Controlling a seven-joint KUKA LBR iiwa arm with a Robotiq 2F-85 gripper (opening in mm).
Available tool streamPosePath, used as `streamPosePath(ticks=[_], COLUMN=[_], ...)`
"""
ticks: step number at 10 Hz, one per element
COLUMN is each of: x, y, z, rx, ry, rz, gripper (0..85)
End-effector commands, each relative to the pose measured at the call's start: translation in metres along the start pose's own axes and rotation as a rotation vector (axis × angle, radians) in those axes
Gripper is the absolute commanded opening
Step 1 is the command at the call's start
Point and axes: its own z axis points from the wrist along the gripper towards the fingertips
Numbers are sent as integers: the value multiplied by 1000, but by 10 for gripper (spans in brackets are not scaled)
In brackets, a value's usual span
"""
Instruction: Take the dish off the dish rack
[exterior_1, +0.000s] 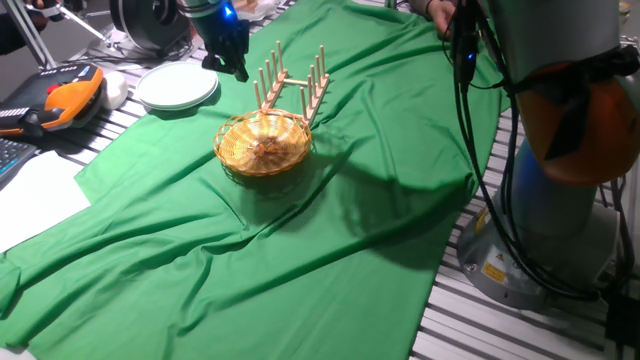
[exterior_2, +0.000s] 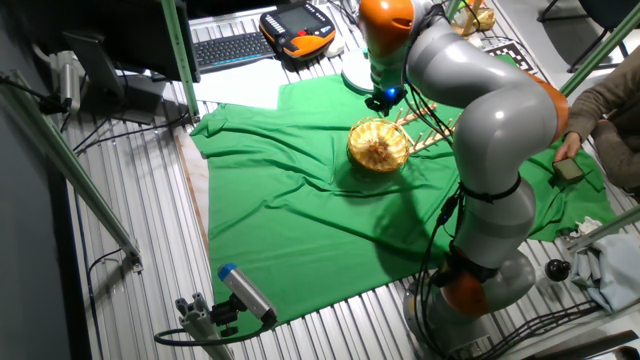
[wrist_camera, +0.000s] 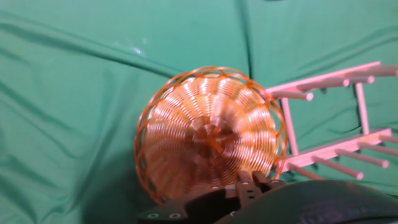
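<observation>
The dish (exterior_1: 263, 143) is a golden woven wicker bowl. It rests on the green cloth at the near end of the dish rack (exterior_1: 293, 85), tilted, with its rim against the rack's end. In the other fixed view the dish (exterior_2: 378, 145) sits left of the rack (exterior_2: 432, 127). The hand view looks down into the dish (wrist_camera: 208, 134), with the rack (wrist_camera: 329, 124) to its right. My gripper (exterior_1: 236, 62) hangs above the cloth to the left of the rack and holds nothing. It also shows in the other fixed view (exterior_2: 385, 98). Its jaws are too dark to read.
Stacked white plates (exterior_1: 177, 85) lie left of the rack, partly on the cloth's edge. An orange pendant (exterior_1: 68, 100) and a keyboard lie further left. The green cloth (exterior_1: 300, 260) is wrinkled. The arm's base (exterior_1: 560, 220) stands at the right, where a person's hand (exterior_2: 570, 160) also shows.
</observation>
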Motion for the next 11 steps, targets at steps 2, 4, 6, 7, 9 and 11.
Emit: streamPosePath(ticks=[2,4,6,7,9,11], x=[9,7,7,7,7,8], y=[3,6,6,6,6,6], z=[1,6,7,6,6,6], rx=[-40,-46,-48,-46,-55,-66], ry=[1,-8,-11,-11,-2,-1], rz=[11,15,19,23,20,28], gripper=[0,0,0,0,0,0])
